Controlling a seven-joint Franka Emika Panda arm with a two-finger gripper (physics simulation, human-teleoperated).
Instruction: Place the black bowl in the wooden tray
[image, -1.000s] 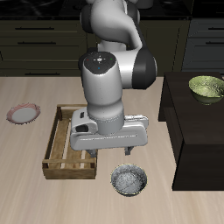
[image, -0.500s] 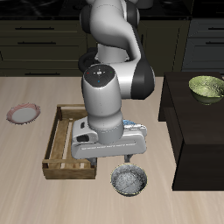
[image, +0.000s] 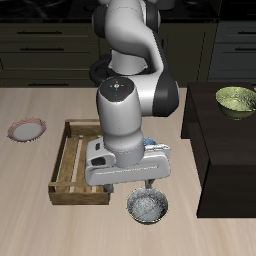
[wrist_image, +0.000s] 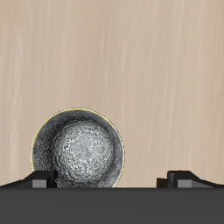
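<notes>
Black bowl (image: 148, 207): one, on table; wooden tray (image: 73, 165): one.

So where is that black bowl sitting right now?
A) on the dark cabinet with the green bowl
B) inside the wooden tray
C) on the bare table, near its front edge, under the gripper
C: the black bowl rests on the tabletop beside the wooden tray, with the gripper just above it.
</notes>
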